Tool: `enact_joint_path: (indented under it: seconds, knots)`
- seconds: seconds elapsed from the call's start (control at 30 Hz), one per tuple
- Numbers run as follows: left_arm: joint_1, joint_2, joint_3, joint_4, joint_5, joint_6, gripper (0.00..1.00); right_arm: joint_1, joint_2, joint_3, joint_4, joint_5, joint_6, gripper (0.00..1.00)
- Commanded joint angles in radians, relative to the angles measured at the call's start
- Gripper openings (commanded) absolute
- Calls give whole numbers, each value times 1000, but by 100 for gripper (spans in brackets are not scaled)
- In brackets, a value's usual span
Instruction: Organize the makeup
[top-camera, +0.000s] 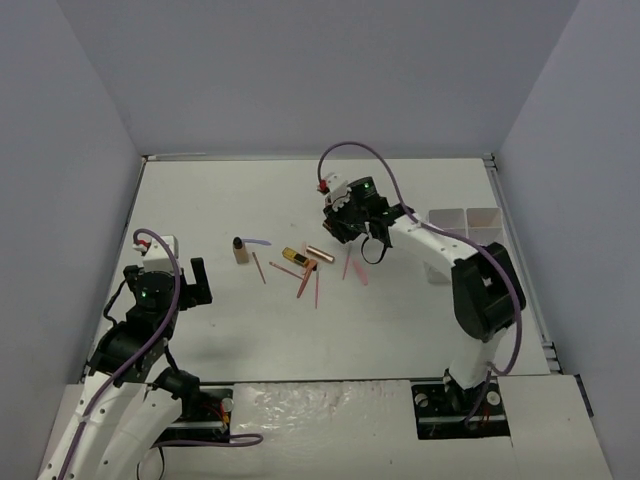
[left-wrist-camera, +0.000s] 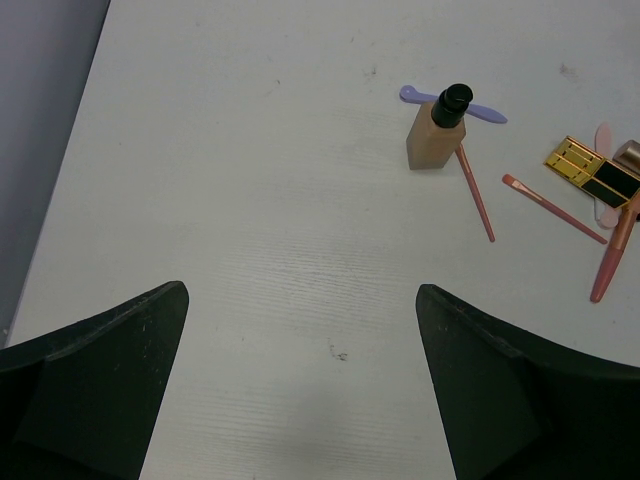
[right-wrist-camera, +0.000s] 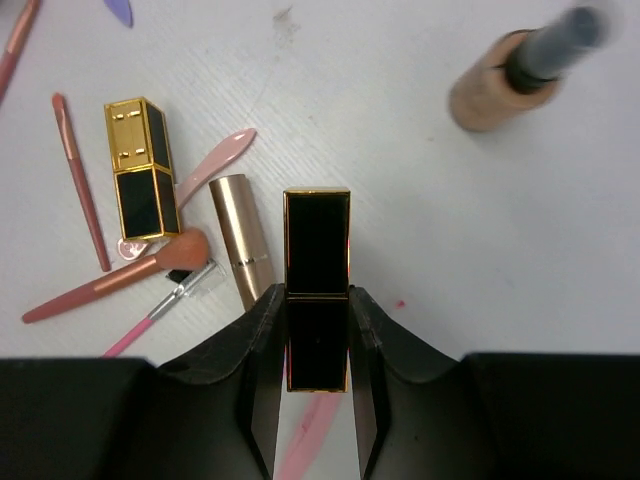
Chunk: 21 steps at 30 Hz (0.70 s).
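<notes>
**Pale walls, white table: the sorting has barely begun**

Pale grey walls close in a white table (top-camera: 420, 320), and nearly all the makeup lies loose in its middle, well apart from the white compartment tray (top-camera: 465, 215) at the right edge. The two tray compartments that show hold nothing I can make out.

The right end effector (right-wrist-camera: 315, 297) is closed snugly on the lower half of a black-and-gold lipstick tube (right-wrist-camera: 317, 235), with a finger on each side. Just beside it lie a rose-gold tube (right-wrist-camera: 240, 240), a second gold-black lipstick (right-wrist-camera: 140, 170), a pink brush (right-wrist-camera: 120, 285) and a thin pink stick (right-wrist-camera: 80, 185).

The left end effector (left-wrist-camera: 302, 295) hangs wide open over bare table and holds nothing. Ahead of it a tan bottle with a dark cap (left-wrist-camera: 437, 135) stands upright, and a lilac stick (left-wrist-camera: 478, 111) lies behind it.

By my reckoning one item is in hand and everything else waits.

No brand, label or writing can be read on any piece.
</notes>
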Motion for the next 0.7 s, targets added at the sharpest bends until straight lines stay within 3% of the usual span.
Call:
enact_joint_path:
  seconds: [0.0, 0.27, 0.47, 0.67]
  knots:
    - [8, 12, 23, 74, 7, 6, 97, -67, -281, -80, 140, 85, 102, 0]
    - [9, 13, 23, 75, 16, 7, 97, -262, -601, -331, 208, 220, 243, 0]
    - [9, 21, 23, 79, 23, 9, 97, -312, -650, -369, 186, 125, 259, 0]
    - [9, 23, 23, 78, 23, 9, 97, -377, -683, -397, 168, 324, 404, 0]
